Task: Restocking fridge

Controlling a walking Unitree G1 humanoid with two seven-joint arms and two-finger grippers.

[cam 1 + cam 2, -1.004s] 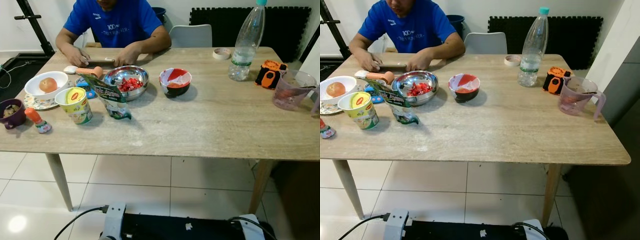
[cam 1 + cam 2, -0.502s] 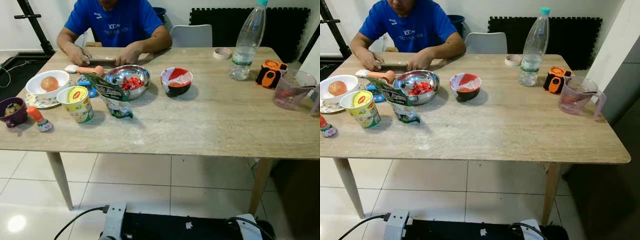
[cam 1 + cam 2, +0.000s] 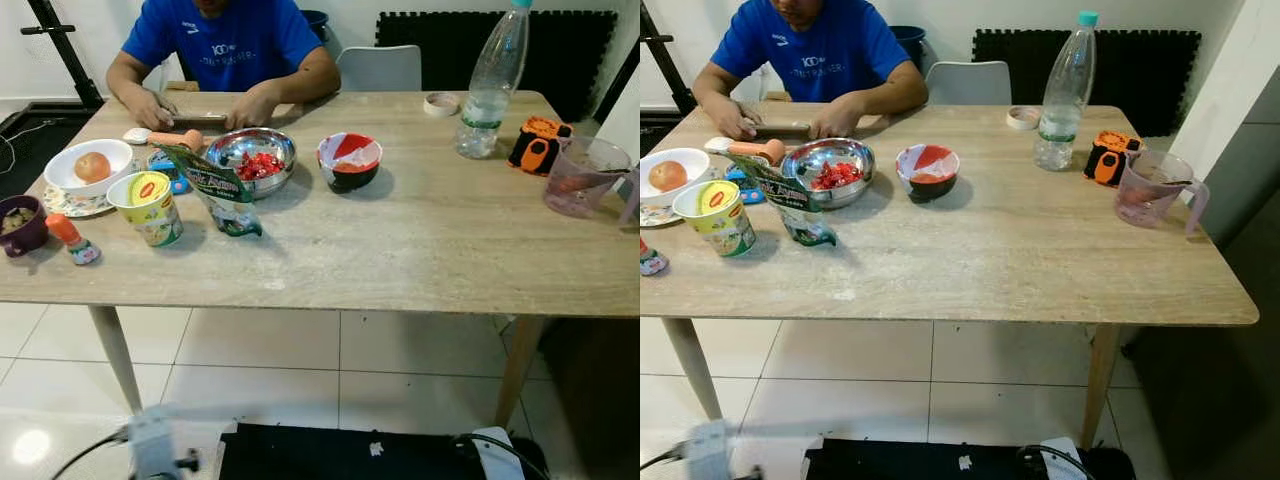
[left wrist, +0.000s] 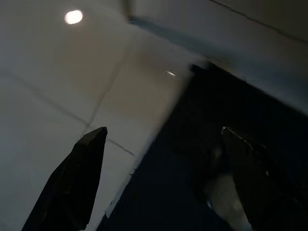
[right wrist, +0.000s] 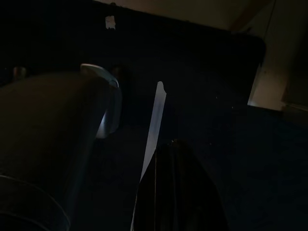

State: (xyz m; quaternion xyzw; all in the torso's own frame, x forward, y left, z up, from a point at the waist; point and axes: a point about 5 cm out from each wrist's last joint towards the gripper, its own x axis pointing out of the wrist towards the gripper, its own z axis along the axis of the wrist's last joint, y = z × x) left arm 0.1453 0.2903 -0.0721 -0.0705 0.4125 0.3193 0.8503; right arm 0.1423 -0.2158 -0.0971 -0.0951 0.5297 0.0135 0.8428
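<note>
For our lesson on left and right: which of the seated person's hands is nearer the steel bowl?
Left. Their left hand rests just behind the steel bowl; their right hand rests farther off to one side.

The left gripper (image 4: 161,178) hangs low, pointed down at the floor, its two black fingers (image 4: 72,185) spread well apart with open space between them. In the left eye view the left arm's wrist (image 3: 160,450) appears blurred at the lower edge of the frame, below table height. The right gripper (image 5: 175,187) hangs idle in deep shade; one dark finger can be made out, and its finger spacing cannot be determined.
</note>
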